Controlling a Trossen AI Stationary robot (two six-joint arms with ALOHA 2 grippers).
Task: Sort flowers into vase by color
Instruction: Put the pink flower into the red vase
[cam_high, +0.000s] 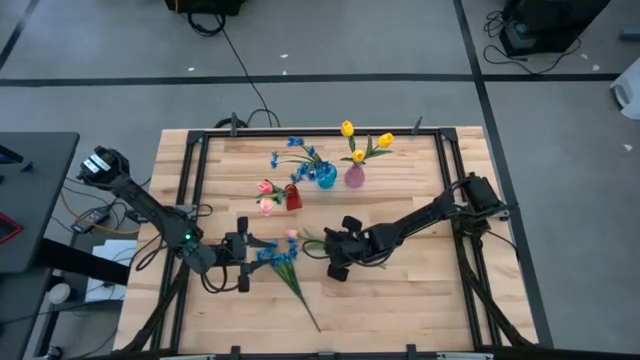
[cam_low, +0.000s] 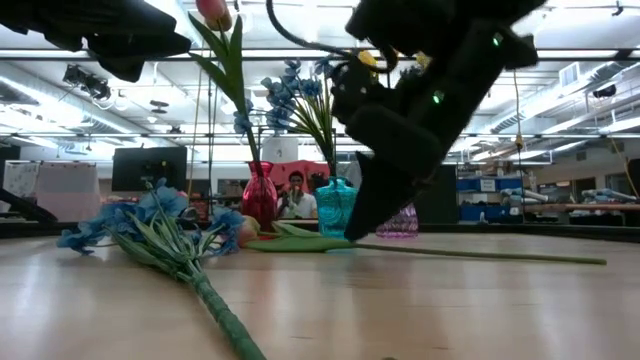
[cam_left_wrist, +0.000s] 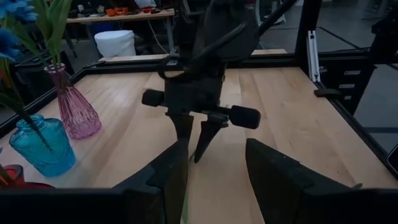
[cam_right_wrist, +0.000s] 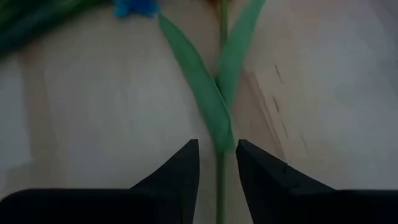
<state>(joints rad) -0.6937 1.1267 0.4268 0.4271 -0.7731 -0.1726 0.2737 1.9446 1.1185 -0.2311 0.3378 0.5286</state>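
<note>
High view puts the right gripper (cam_high: 330, 250) low over the table's middle, at the green stem of a pink tulip (cam_high: 292, 235) lying flat on the wooden table (cam_high: 420, 300); its wrist view shows the dark fingers (cam_right_wrist: 180, 168) either side of that stem (cam_right_wrist: 219, 180), narrowly parted, whether they pinch it I cannot tell; left gripper (cam_high: 262, 250) hovers just beside, jaws spread, over a loose blue flower bunch (cam_high: 283, 258); red vase (cam_high: 293, 197), blue vase (cam_high: 326, 177) and pink vase (cam_high: 355, 177) stand behind, already holding flowers.
</note>
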